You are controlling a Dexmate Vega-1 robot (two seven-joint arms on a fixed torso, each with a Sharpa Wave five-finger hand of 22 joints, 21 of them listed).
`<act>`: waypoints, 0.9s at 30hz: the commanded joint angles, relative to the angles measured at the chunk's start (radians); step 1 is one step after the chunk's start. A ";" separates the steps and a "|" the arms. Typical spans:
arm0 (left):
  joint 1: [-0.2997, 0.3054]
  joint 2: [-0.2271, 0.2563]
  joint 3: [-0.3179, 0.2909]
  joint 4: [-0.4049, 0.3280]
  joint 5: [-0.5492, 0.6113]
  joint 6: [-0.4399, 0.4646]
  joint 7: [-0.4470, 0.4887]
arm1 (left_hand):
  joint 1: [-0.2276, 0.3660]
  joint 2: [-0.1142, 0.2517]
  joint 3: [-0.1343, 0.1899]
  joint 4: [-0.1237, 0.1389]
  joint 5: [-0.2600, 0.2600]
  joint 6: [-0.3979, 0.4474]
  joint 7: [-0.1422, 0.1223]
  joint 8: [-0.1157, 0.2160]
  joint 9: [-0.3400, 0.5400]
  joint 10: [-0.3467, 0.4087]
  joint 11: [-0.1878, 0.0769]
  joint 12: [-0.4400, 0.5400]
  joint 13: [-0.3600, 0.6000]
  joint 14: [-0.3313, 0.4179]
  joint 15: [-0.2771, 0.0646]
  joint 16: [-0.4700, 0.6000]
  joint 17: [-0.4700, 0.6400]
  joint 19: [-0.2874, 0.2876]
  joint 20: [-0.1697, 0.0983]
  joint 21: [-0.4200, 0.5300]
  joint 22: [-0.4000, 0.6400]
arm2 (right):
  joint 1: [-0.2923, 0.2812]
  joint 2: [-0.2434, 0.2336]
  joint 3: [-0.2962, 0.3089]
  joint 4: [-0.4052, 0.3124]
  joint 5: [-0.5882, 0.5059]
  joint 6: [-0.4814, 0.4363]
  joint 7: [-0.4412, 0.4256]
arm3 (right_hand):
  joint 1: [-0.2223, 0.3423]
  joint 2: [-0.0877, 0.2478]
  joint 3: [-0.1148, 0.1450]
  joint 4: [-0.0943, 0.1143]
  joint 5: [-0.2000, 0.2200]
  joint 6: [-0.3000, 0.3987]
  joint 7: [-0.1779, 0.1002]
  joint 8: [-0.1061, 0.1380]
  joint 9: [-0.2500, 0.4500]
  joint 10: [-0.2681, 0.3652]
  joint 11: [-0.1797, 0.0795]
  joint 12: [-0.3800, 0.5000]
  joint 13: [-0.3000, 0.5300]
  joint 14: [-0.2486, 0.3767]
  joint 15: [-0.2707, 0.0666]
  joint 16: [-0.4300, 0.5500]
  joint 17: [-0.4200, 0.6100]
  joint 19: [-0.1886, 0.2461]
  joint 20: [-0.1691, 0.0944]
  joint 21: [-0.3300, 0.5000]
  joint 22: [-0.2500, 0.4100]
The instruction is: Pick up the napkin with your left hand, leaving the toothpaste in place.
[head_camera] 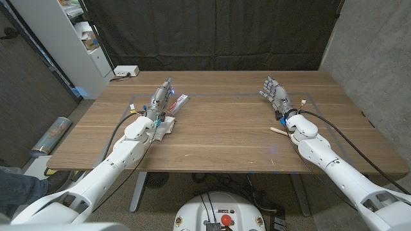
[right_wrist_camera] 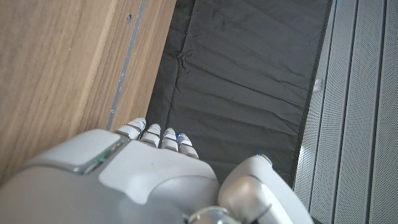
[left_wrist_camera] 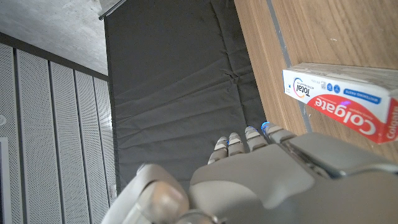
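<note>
**Napkin not yet picked up**

The white folded paper napkin (head_camera: 164,125) is seen on the brown wooden table (head_camera: 225,135), under the left hand (head_camera: 162,98). Its fingers (left_wrist_camera: 249,138) are held together, gripping nothing. The red-and-white toothpaste box (head_camera: 180,101) lies just beside them. The lift is still left.

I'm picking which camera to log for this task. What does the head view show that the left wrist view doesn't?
Head view alone: the white napkin beside the left forearm, the right hand, a white power strip. Left wrist view alone: the Colgate Total lettering, readable on the toothpaste box. Both: the left hand, that box beside it, the wooden table, the dark curtain.
</note>
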 commanded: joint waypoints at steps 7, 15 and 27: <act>0.001 0.011 0.004 -0.015 0.004 0.018 -0.003 | 0.011 0.003 0.006 0.000 0.005 -0.022 -0.001 0.006 0.002 -0.008 0.001 0.005 0.002 -0.019 0.000 0.006 0.001 -0.064 0.001 0.001 0.003 | -0.015 -0.003 0.003 -0.017 0.003 0.000 -0.005 | 0.010 0.000 0.003 -0.001 0.006 0.009 0.001 0.005 0.001 0.009 0.001 0.008 -0.001 0.007 0.003 0.006 0.000 0.009 0.000 0.007 0.005; 0.005 0.012 0.000 -0.023 0.007 0.007 0.003 | 0.011 0.004 0.006 -0.002 0.005 -0.019 -0.002 0.006 0.002 -0.007 -0.001 0.005 0.000 -0.018 0.000 0.006 0.001 -0.064 0.002 -0.002 0.003 | -0.015 -0.006 0.002 -0.027 0.001 -0.004 -0.008 | 0.009 0.003 0.001 0.000 0.006 0.009 0.001 0.005 0.000 0.008 0.001 0.008 -0.004 0.008 0.005 0.007 -0.002 0.008 -0.001 0.008 0.005; 0.014 0.021 -0.007 -0.044 0.010 -0.003 0.006 | 0.011 0.006 0.005 -0.004 0.004 -0.014 -0.005 0.005 0.002 -0.004 -0.004 0.005 -0.004 -0.017 -0.002 0.005 0.001 -0.063 0.003 -0.008 0.003 | -0.025 -0.018 0.005 -0.054 -0.004 -0.012 -0.018 | 0.012 0.005 0.000 -0.002 0.007 0.010 0.001 0.006 -0.001 0.009 0.002 0.008 -0.007 0.008 0.005 0.006 -0.005 0.008 0.000 0.008 0.005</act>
